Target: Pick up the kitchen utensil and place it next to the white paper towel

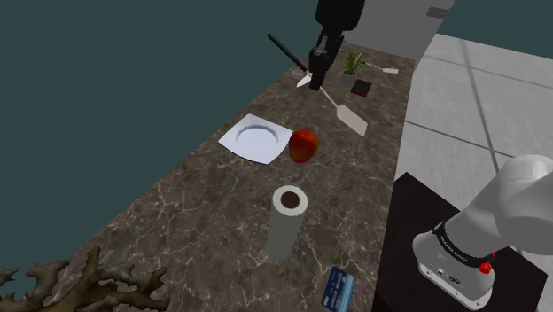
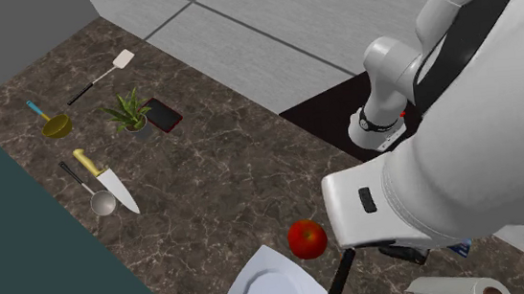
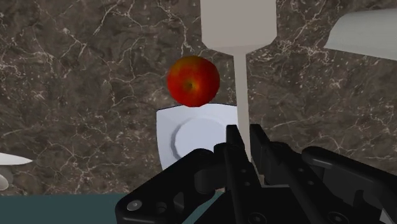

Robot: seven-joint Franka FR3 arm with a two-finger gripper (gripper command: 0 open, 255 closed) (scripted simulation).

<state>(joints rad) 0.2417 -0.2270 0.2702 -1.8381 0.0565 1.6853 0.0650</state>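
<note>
Black fingers of the claw point(image 3: 245, 137) are closed tight on the thin white shaft of a spatula point(image 3: 238, 25), gripping it a little below its broad pale blade, with hardly any gap left beyond the shaft's own width. In the shoulder view the claw point(image 1: 316, 80) hangs above the far part of the counter with the spatula point(image 1: 354, 120) slanting through it: the black handle sticks up toward that view's left and the white blade points down toward the right, and the tool looks lifted clear of the surface. From the wrist, the blade reaches out past a red apple point(image 3: 193, 79) that lies just beside a white square plate point(image 3: 167, 124), and the end of the white paper towel roll point(image 3: 366, 35) shows a short way off to the blade's side. In the shoulder view the apple point(image 1: 302, 144) touches or nearly touches the plate's point(image 1: 257, 140) corner, and the paper towel point(image 1: 288, 217) stands upright on the dark marbled counter point(image 1: 195, 204), nearer the stand than the apple and well apart from the held tool. A small blue box point(image 1: 338, 288) lies close to the counter's near edge, and a brown branch-like piece point(image 1: 80, 284) sits in the lower left corner. At the counter's far end, in the second exterior view, stand a small potted plant point(image 2: 129, 111) beside a dark red-edged phone point(image 2: 161, 114), a second spatula point(image 2: 105, 75), a yellow scoop point(image 2: 54, 124), a knife point(image 2: 109, 185) and a metal ladle point(image 2: 99, 200).
</note>
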